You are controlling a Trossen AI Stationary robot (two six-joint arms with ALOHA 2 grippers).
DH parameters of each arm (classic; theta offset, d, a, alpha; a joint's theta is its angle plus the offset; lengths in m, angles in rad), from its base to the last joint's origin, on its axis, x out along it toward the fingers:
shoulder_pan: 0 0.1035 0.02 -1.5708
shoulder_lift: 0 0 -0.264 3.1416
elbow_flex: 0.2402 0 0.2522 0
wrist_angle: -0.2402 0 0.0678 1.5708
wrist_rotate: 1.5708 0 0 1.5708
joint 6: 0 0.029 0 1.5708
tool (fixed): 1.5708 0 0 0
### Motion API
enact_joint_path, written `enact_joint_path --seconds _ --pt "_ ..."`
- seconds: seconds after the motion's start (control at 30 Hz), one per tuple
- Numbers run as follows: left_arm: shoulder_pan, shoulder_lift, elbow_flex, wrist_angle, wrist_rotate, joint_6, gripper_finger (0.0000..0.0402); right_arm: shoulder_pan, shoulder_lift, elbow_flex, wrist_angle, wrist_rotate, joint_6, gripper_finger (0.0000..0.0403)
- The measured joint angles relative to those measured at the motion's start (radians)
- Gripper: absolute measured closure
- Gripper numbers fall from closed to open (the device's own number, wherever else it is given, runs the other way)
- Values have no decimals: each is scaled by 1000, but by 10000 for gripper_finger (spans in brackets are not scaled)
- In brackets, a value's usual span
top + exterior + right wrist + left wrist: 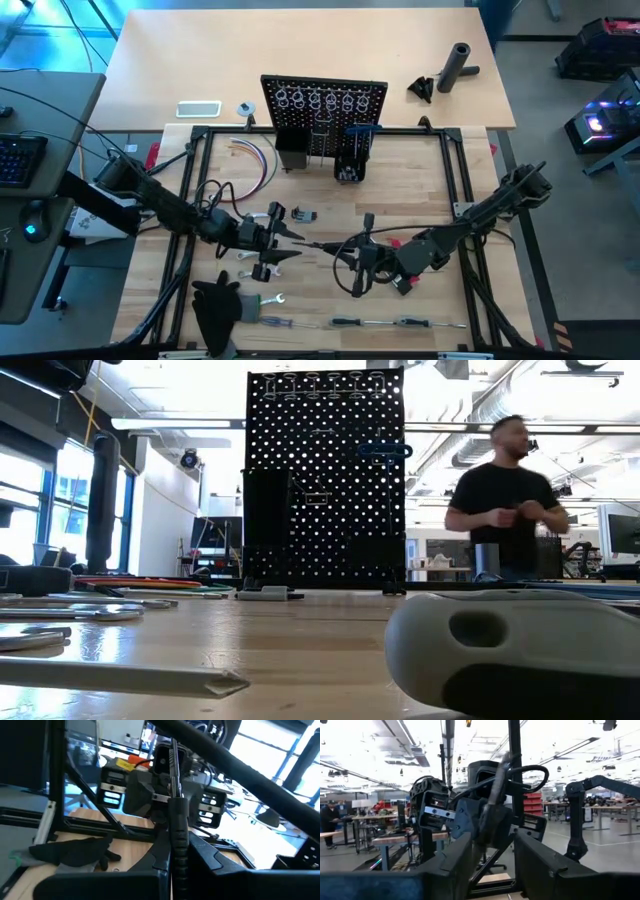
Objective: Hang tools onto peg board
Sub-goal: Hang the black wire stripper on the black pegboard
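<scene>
Two grippers meet mid-table over one screwdriver (325, 244): right gripper (362, 258) clenched on its handle, left gripper (272, 238) parted round the shaft, likely a handover toward the far peg board (325, 115).

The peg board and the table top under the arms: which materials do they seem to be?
The peg board looks like black painted sheet metal, matte, with regular round holes. The table top looks like light wood, showing plank seams and grain.

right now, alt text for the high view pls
Two dark arms meet over a wooden table, the left gripper and right gripper on one thin black-handled tool. Behind stands the black peg board; more tools lie along the near edge.
</scene>
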Motion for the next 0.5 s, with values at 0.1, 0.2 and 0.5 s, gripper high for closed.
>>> enact_joint_path --seconds 0.1,0.2,0.5 --pt "0 0 0 5 -15 -2 238 -1 0 0 5 -28 3 380" --pt "0 0 0 17 -51 0 219 -8 0 0 10 -47 19 380" --pt "2 -1 32 39 -2 31 209 -40 0 0 17 -93 53 380"
